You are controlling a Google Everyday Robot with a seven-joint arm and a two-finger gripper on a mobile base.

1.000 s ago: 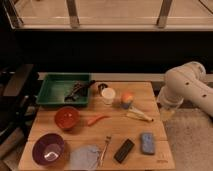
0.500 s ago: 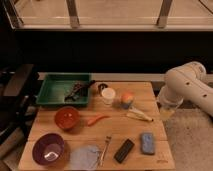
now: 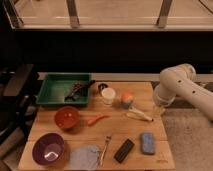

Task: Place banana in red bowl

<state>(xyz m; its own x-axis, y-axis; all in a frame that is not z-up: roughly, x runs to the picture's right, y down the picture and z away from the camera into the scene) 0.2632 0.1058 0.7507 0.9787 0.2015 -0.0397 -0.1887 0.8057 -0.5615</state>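
The banana (image 3: 139,116) is slim and pale yellow and lies on the wooden table (image 3: 160,157), right of centre. The red bowl (image 3: 67,118) stands empty on the left side, well apart from the banana. The white arm (image 3: 182,90) reaches in from the right. Its gripper (image 3: 158,107) hangs at the table's right edge, just right of the banana and slightly above it, holding nothing that I can see.
A thin orange-red carrot-like item (image 3: 96,120) lies between bowl and banana. A purple bowl (image 3: 48,148), grey cloth (image 3: 84,156), fork (image 3: 105,149), black bar (image 3: 124,150) and blue sponge (image 3: 147,142) line the front. A green tray (image 3: 64,90), white cup (image 3: 108,95) and orange-topped cup (image 3: 127,99) stand behind.
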